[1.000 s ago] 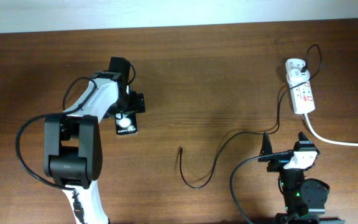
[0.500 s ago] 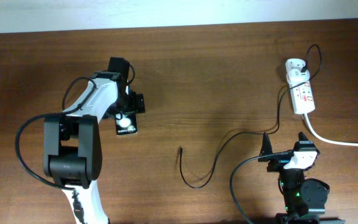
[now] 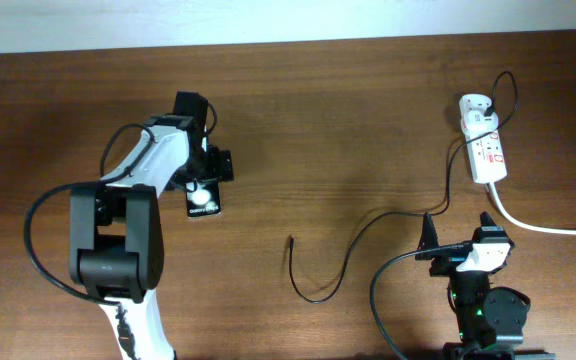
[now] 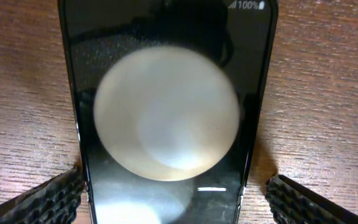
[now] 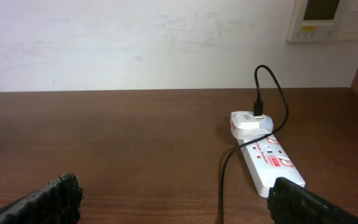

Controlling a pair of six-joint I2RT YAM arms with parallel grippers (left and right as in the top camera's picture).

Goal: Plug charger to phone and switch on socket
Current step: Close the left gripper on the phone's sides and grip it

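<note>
Left gripper (image 4: pixel 176 199) fingers spread, phone (image 4: pixel 166 93) flat between them, likely untouched. Right gripper (image 5: pixel 179 202) spread, empty, socket (image 5: pixel 268 163) beyond its right finger. Risk: an off-centre squeeze skews the phone away from the charger (image 3: pixel 291 245).

**Three views on one table**

The table (image 3: pixel 348 130) is viewed from straight above by the overhead camera, and its full width is taken in from far off. The left wrist view is pointed steeply down and held very close over the phone (image 4: pixel 169 112), by which the frame is nearly filled. The same phone is seen small in the overhead view. The right wrist view is aimed low and level across the table toward the wall (image 5: pixel 135 43). The socket (image 5: pixel 269 162) is seen there at middle distance and is shared with the overhead view.
</note>
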